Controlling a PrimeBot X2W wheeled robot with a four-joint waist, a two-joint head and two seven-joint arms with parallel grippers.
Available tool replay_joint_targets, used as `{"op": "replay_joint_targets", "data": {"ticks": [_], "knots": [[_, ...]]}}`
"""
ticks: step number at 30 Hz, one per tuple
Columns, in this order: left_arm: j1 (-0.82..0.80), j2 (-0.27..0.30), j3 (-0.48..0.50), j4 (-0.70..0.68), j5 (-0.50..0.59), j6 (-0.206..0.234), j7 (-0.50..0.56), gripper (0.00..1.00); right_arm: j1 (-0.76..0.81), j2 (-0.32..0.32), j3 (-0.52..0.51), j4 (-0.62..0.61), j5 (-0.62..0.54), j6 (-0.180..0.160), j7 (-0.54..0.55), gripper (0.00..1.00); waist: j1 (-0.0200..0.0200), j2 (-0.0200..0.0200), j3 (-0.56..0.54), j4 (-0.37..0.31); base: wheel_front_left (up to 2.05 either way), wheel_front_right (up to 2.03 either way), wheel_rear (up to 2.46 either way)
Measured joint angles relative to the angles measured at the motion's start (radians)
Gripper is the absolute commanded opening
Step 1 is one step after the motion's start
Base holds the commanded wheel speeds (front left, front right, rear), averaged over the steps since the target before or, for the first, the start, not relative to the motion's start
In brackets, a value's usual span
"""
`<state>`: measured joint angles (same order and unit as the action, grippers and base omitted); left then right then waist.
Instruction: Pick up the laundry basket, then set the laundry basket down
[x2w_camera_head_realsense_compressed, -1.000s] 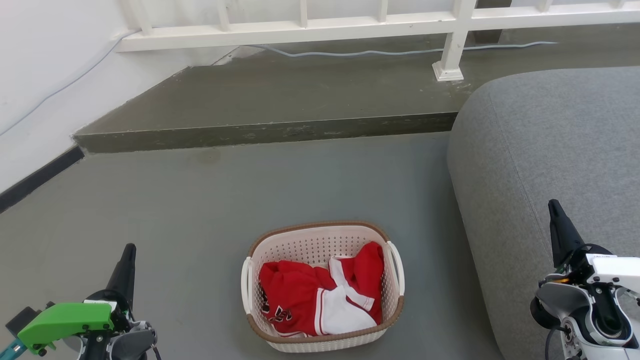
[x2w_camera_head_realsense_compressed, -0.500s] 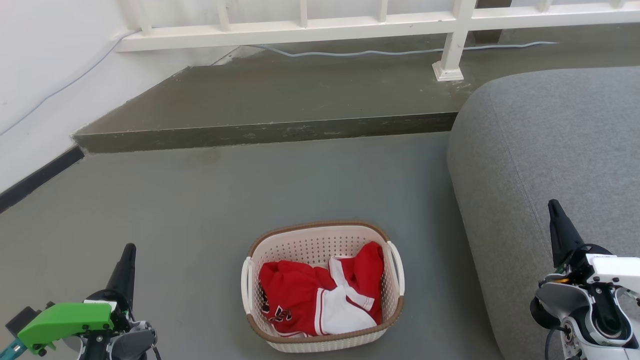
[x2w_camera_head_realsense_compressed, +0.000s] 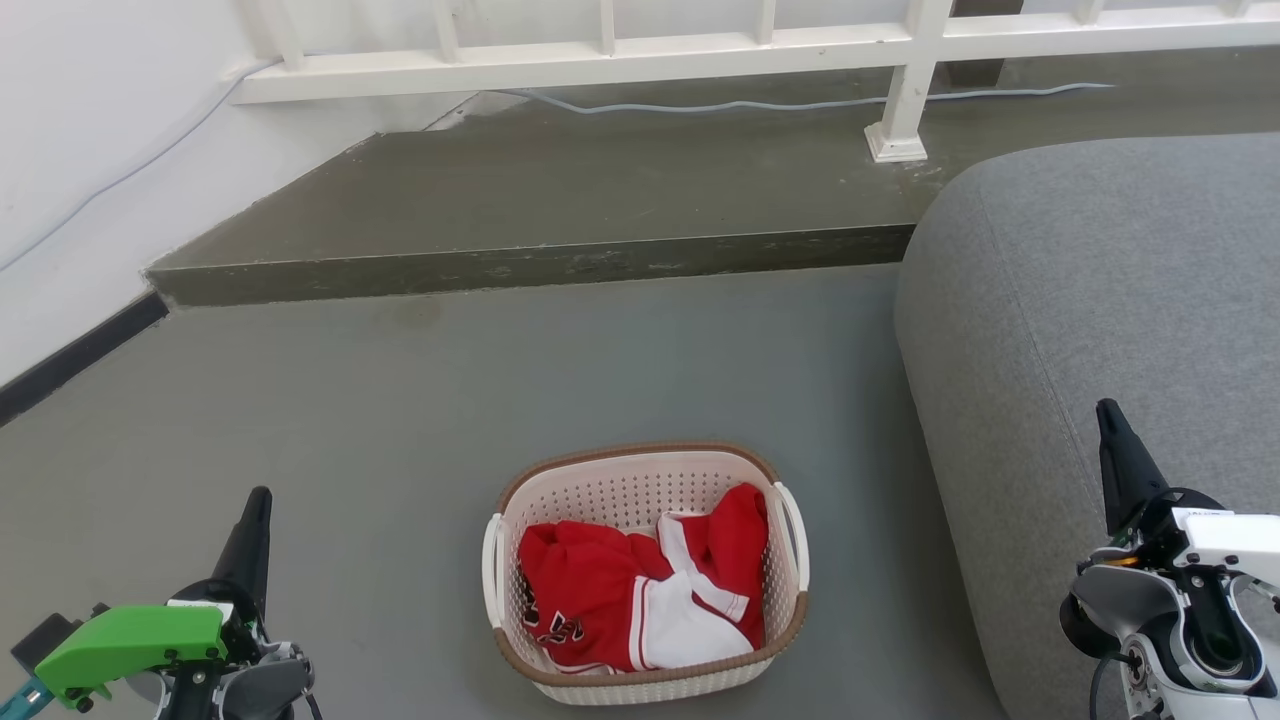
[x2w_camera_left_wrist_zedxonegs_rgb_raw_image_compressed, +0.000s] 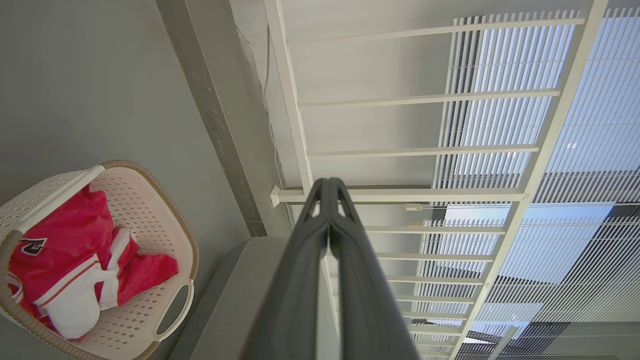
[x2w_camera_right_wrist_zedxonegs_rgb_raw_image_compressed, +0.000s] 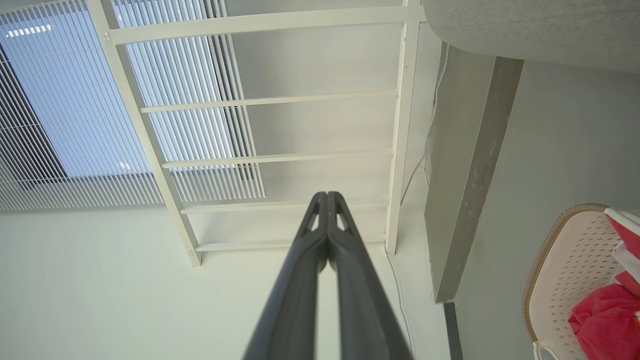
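Observation:
The laundry basket stands on the grey floor at the lower middle of the head view, cream-white and perforated with a brown rim and white side handles. Red and white clothes lie inside it. It also appears at the lower left of the left wrist view as the laundry basket and at the right edge of the right wrist view as the laundry basket. My left gripper is shut and empty, well left of the basket. My right gripper is shut and empty, off to the basket's right over the sofa.
A large grey sofa fills the right side, close to the basket. A raised concrete step crosses the floor behind the basket, with a white railing and a cable on it. A white wall bounds the left.

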<state>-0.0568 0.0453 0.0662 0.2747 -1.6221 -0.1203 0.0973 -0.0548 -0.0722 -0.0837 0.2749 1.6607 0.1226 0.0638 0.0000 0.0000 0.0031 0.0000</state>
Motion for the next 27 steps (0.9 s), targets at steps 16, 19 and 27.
{"op": "replay_joint_targets", "data": {"ticks": [16,19,27], "knots": [[0.038,-0.022,-0.011,0.035,0.002,0.002,-0.012,1.00,0.045,0.027,0.005,0.029,0.000,-0.001,-0.007,1.00,0.0000,0.0000,0.002,0.001,0.00,0.00,0.00],[0.037,-0.022,-0.015,0.029,0.008,0.002,-0.025,1.00,0.044,0.027,0.009,0.021,-0.007,-0.001,-0.012,1.00,0.0000,0.0000,0.004,0.001,0.00,0.00,0.00],[0.036,-0.022,-0.036,0.005,0.034,0.002,-0.053,1.00,0.042,0.027,0.024,-0.008,-0.032,-0.001,-0.028,1.00,0.0000,0.0000,0.006,0.001,0.00,0.00,0.00]]}}
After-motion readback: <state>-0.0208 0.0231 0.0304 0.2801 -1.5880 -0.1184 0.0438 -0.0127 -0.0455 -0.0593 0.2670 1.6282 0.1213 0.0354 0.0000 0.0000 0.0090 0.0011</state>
